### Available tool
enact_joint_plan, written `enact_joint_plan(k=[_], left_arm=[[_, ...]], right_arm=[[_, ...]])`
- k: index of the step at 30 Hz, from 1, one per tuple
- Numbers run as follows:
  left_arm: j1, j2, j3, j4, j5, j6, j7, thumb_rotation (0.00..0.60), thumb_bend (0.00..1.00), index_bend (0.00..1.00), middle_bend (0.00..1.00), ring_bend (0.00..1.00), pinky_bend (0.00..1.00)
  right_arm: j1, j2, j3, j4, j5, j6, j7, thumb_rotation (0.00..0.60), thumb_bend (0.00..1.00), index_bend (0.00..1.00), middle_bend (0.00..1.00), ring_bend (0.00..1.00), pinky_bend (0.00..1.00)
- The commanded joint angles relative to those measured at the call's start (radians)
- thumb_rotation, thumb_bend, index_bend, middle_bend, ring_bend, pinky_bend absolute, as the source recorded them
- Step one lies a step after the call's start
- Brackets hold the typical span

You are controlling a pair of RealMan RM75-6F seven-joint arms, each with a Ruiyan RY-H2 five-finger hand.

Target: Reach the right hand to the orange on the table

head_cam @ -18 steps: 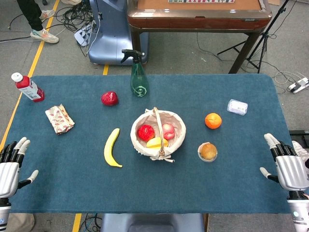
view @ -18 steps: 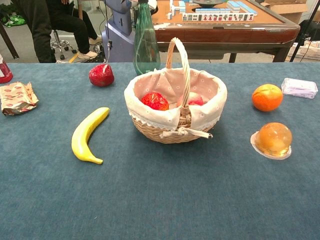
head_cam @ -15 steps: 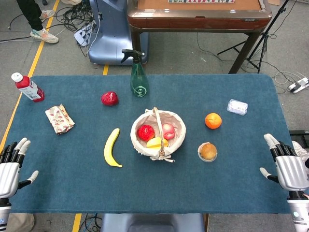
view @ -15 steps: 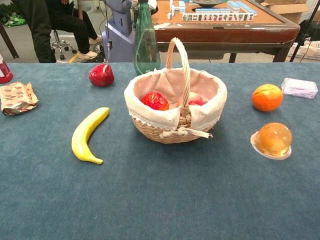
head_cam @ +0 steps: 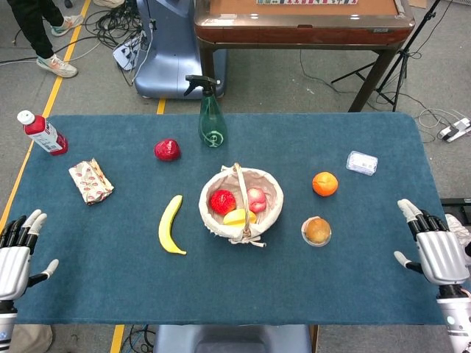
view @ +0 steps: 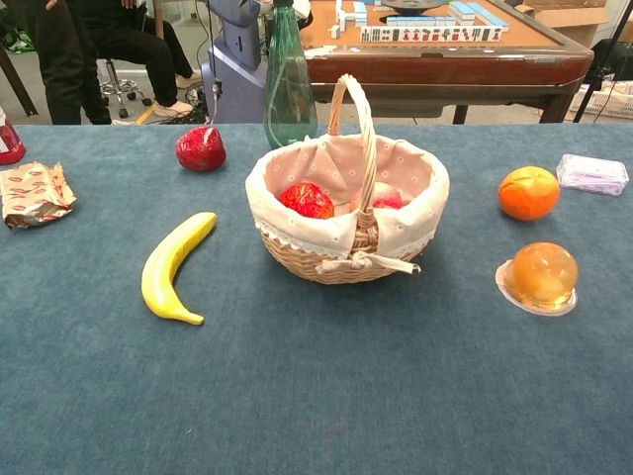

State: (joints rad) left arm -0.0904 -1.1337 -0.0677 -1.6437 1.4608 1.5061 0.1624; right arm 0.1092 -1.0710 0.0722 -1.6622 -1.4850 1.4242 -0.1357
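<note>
The orange (head_cam: 324,183) lies on the blue table (head_cam: 110,279), right of the basket; the chest view shows the orange (view: 528,192) at the right. My right hand (head_cam: 433,248) hovers at the table's right edge, well to the right of and nearer than the orange, fingers spread and empty. At the table's left front corner is my left hand (head_cam: 15,254), also spread with nothing in it. Neither hand shows in the chest view.
A wicker basket (head_cam: 274,213) of fruit stands mid-table. A jelly cup (head_cam: 317,231) sits just in front of the orange, a clear packet (head_cam: 361,162) behind it. Banana (head_cam: 170,224), red fruit (head_cam: 167,150), green spray bottle (head_cam: 211,114), snack bag (head_cam: 91,181) and red bottle (head_cam: 43,133) lie to the left.
My right hand has edged slightly left and forward toward the table. The left hand has not moved.
</note>
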Motion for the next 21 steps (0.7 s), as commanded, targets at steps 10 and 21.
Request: enact_joint_plan(k=[10, 21], left_arm=[[0.007, 0.001, 0.002, -0.003, 0.001, 0.011, 0.002, 0.600, 0.25, 0.03, 0.00, 0.00, 0.05], [0.016, 0.001, 0.003, -0.003, -0.002, 0.022, 0.007, 0.600, 0.25, 0.03, 0.00, 0.00, 0.05]], right_arm=[[0.240, 0.034, 0.108, -0.015, 0.211, -0.361, -0.093, 0.600, 0.11, 0.01, 0.10, 0.14, 0.26], [0.468, -0.129, 0.152, 0.225, 0.425, -0.640, -0.154, 0.600, 0.11, 0.01, 0.10, 0.14, 0.26]])
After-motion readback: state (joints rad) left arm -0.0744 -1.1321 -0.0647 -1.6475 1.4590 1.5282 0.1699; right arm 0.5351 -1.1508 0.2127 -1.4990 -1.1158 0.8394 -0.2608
